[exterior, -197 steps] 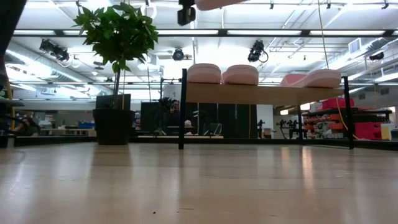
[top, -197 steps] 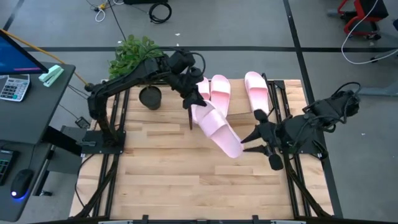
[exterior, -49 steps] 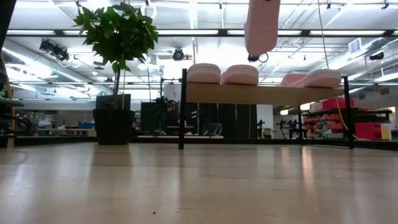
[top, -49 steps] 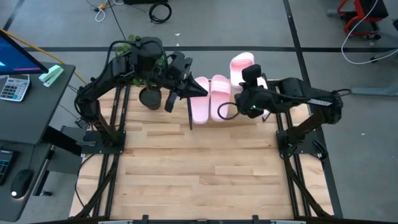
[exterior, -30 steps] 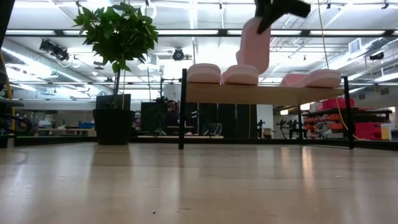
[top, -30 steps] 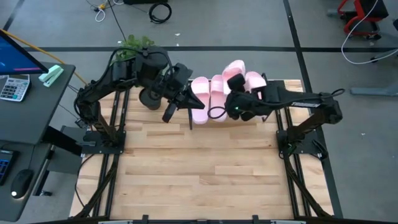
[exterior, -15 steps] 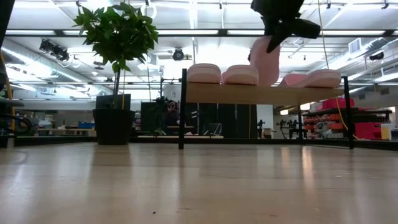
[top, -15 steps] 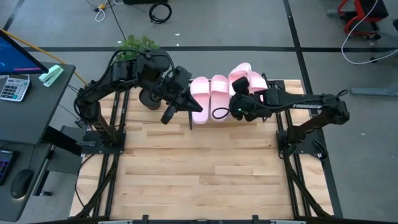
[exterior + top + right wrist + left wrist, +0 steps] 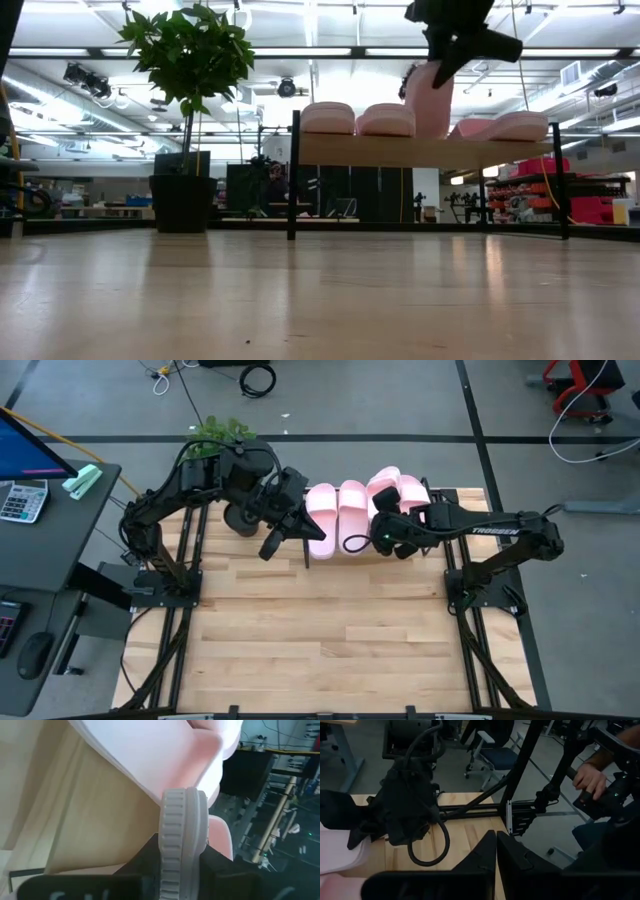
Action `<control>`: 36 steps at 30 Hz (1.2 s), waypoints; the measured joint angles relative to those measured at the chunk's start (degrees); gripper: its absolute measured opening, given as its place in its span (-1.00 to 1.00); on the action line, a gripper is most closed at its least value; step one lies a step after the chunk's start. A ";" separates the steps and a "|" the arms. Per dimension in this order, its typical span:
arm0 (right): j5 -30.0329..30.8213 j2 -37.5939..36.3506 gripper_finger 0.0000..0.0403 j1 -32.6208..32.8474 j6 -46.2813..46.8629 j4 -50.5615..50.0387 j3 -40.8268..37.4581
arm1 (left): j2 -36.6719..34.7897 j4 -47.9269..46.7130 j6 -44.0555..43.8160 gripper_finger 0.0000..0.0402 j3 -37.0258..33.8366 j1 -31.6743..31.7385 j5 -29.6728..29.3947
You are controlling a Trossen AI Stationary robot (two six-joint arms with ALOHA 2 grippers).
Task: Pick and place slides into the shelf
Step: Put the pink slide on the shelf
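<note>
High view, shelf: the shelf [image 9: 452,500] stands at the table's [image 9: 300,630] far edge with two slides [image 9: 338,515] lying flat side by side on it.
High view, right gripper: the right gripper [image 9: 388,520] grasps a third slide [image 9: 384,488], tilted over the gap beside a fourth slide [image 9: 414,490].
High view, left gripper: the left gripper [image 9: 272,540], clenched and empty, hangs just beside the shelf's left end, near the plant [image 9: 215,435].
Low view: the held slide [image 9: 430,100] stands on end, touching the board between the flat ones.
Left wrist view: fingers [image 9: 487,857] pressed together; a person's hand [image 9: 590,777] is beyond the table.
Right wrist view: the pads [image 9: 182,840] pinch the pink slide's [image 9: 150,750] edge above the wood board [image 9: 95,835].
</note>
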 joint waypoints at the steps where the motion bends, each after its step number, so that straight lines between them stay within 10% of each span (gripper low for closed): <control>1: -0.63 0.04 -0.65 0.00 0.00 0.00 0.00 | 0.00 0.00 0.00 -0.92 0.00 0.00 0.00; 36: -5.83 -0.79 -0.65 0.13 0.65 3.15 0.00 | 0.04 0.04 0.03 -0.91 0.00 0.15 -4.07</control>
